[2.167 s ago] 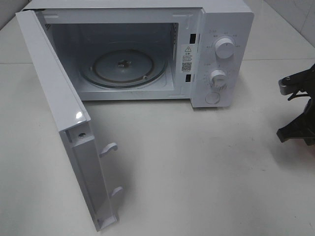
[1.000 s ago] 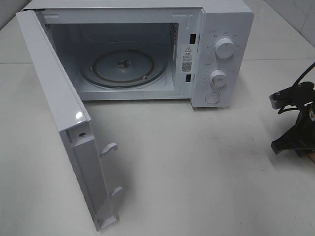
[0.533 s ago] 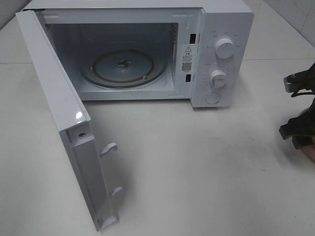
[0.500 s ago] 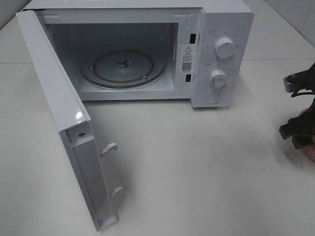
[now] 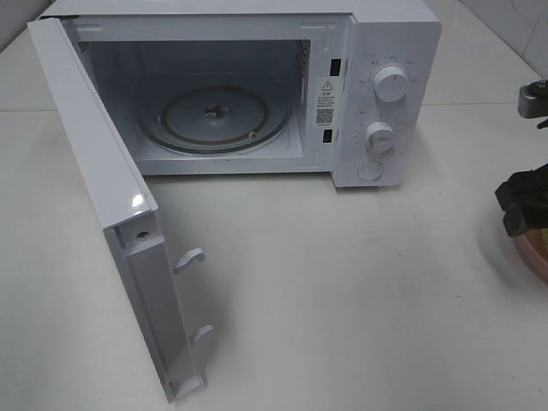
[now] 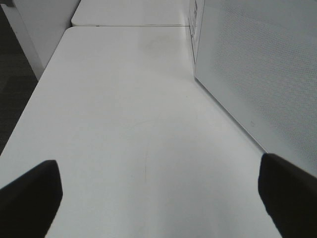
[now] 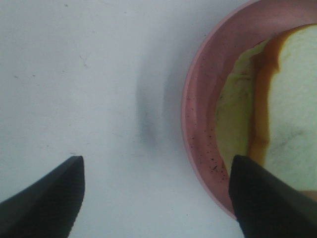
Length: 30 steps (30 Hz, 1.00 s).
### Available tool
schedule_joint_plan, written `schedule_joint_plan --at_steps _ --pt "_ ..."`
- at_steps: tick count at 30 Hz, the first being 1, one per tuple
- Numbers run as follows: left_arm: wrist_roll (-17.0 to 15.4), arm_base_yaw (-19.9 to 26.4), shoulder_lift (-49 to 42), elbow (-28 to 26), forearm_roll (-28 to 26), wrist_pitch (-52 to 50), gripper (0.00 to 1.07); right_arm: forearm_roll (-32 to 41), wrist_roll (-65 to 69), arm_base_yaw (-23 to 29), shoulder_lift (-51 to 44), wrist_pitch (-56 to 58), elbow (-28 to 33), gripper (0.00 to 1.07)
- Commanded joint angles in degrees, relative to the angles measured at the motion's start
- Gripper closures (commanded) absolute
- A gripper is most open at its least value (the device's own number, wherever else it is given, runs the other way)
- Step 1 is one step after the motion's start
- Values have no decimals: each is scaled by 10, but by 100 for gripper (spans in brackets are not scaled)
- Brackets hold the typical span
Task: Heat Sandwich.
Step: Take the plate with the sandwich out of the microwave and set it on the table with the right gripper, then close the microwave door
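The white microwave (image 5: 385, 51) stands at the back with its door (image 5: 94, 171) swung wide open and a glass turntable (image 5: 214, 116) inside, bare. The sandwich (image 7: 282, 104), pale bread with tan crust and yellow-green filling, lies on a round pink plate (image 7: 198, 114) in the right wrist view; the plate's rim (image 5: 535, 253) shows at the right edge of the high view. My right gripper (image 7: 156, 198) is open and hovers above the plate's edge, one finger (image 7: 267, 198) over the plate, the other over the table. My left gripper (image 6: 158, 198) is open and empty beside the microwave's outer wall.
The open door juts toward the table's front on the left. The microwave's two dials (image 5: 391, 84) and button face front on its right panel. The table's left edge (image 6: 29, 104) drops off in the left wrist view.
My right arm has moved right and back toward the frame edge, uncovering the pink plate's rim. The microwave and door have not moved.
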Motion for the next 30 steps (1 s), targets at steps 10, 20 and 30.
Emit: schedule_joint_plan --at_steps 10,20,30 --pt "-1 1 -14 1 -3 -5 5 104 -64 -1 -105 58 -2 31" --pt "-1 1 -14 1 -3 -5 5 88 -66 71 -184 119 -2 31" --pt "-1 1 -14 1 -3 -5 5 76 -54 105 -261 201 -2 31"
